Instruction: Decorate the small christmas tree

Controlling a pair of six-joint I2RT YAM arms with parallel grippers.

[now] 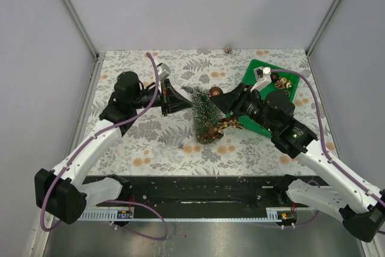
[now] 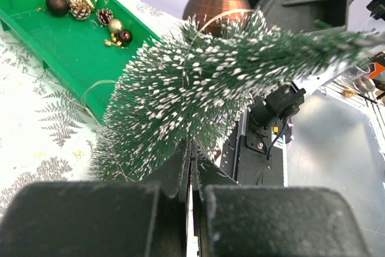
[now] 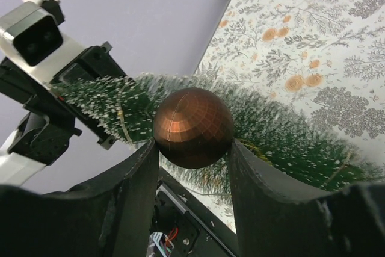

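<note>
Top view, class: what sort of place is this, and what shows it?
Likely a robot test booth: plain grey walls, a metal frame, a left arm and right arm bolted to a cloth-covered table.

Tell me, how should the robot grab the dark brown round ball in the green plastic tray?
Probably from straight above, jaws across the middle of the dark brown round ball: it is round, and the walls of the green plastic tray block sideways approaches.

Copper bauble (image 3: 193, 126) in right claw (image 3: 194, 148); tree (image 3: 289, 136) behind

Lab robot cell, white panel walls (image 1: 36, 58), alu frame (image 1: 72, 11)
</note>
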